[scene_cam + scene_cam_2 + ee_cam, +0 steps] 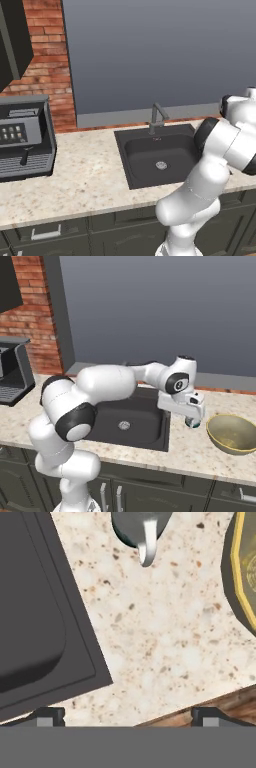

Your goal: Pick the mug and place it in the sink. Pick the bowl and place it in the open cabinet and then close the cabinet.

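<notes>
A white robot arm is reaching over a speckled stone worktop beside a dark sink. Its end effector is hanging just above the worktop, to the right of the sink's right rim, with its two fingertips standing wide apart and holding nothing.

In the hand view, the mug is sitting on the worktop ahead of the end effector, at the top edge of the picture, roughly centred between the fingertips but not yet between them. Its small white handle is pointing back toward the end effector. From the right base view, a sliver of the mug's teal is peeking out just below the end effector.

The bowl is resting on the worktop just to the end effector's right, close to the mug but apart from it. The sink's corner is lying to the end effector's left.
</notes>
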{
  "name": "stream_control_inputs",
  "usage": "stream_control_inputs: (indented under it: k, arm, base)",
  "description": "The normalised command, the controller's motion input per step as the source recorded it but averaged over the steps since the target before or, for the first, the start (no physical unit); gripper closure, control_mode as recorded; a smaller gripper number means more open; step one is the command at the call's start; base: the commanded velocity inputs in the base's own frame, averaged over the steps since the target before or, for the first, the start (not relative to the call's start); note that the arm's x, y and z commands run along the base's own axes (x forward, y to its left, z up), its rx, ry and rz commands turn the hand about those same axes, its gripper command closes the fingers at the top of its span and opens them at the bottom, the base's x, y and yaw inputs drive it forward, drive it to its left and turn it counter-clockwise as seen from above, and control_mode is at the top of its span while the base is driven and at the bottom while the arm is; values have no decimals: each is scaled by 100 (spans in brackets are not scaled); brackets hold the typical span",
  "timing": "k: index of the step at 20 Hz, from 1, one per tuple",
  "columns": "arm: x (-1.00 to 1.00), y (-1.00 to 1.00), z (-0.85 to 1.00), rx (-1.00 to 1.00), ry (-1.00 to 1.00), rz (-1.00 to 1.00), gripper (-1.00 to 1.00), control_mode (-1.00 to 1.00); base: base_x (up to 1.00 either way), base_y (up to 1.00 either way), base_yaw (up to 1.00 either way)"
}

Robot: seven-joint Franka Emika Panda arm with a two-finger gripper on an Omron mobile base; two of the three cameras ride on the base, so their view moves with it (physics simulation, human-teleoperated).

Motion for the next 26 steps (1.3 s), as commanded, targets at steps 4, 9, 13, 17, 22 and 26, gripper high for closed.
stream_control_inputs:
  k: [4,9,13,17,22,26]
  arm:
    - [10,-21,-20,0,0,2,-100,-100]
    - [12,-15,-20,0,-2,4,-100,-100]
    - [11,-6,-21,1,-1,2,-100,-100]
    - [20,-2,-20,2,0,0,-100,-100]
    - [23,0,-16,0,-3,0,-100,-100]
    - [27,-6,-14,0,-5,0,-100,-100]
  base:
    - [0,0,0]
    - [0,0,0]
    - [0,0,0]
    - [0,0,0]
    - [0,0,0]
    - [0,0,0]
